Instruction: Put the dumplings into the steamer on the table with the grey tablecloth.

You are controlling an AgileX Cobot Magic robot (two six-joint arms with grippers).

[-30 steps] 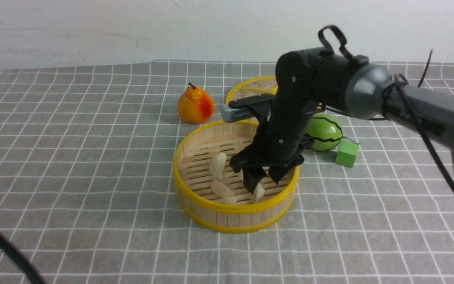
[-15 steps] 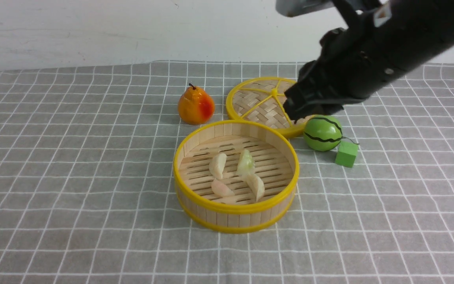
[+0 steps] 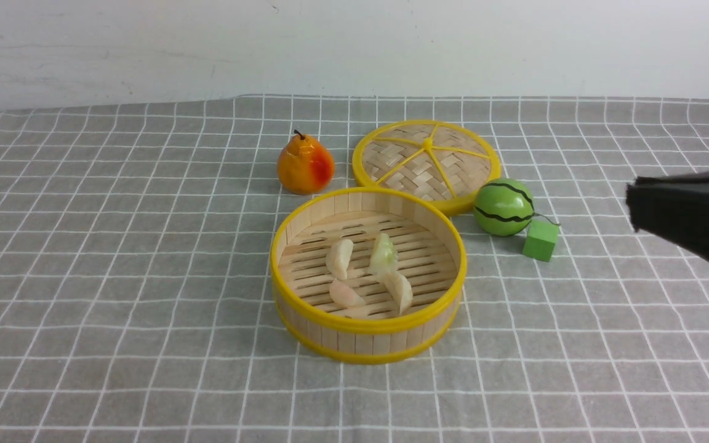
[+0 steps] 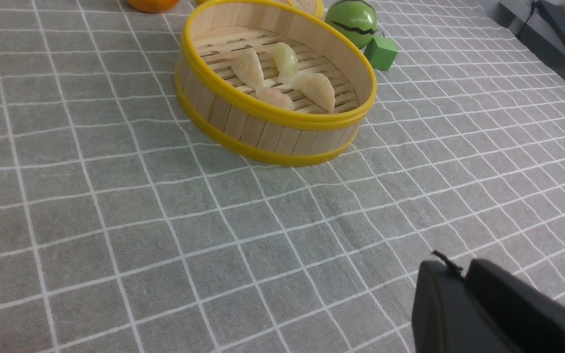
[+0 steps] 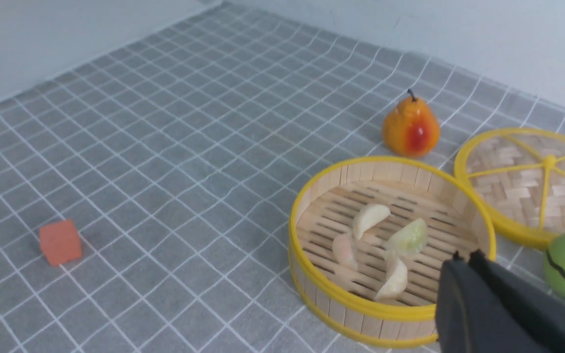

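Hanging at the right edge of the front view, a dark, blurred part of the right arm (image 3: 693, 215) sits well apart from the steamer (image 3: 367, 324), to the right of the green cube (image 3: 541, 240). The right fingers (image 5: 461, 274) are pressed together with nothing between them, raised above the basket's near rim in the wrist view. The left fingers (image 4: 459, 284) hover over bare grey tablecloth (image 4: 115, 196) on the robot's side of the steamer, also closed up and empty. Four dumplings (image 3: 384, 253) lie on the slatted floor: the green one and a white one (image 3: 340, 258) toward the back, the pink one (image 3: 346, 294) and another white one (image 3: 399, 290) nearer the front wall. The steamer stands mid-counter (image 3: 114, 277), with its woven lid (image 3: 426, 161) flat just behind it, between a pear (image 3: 305, 165) and a toy watermelon (image 3: 504, 207).
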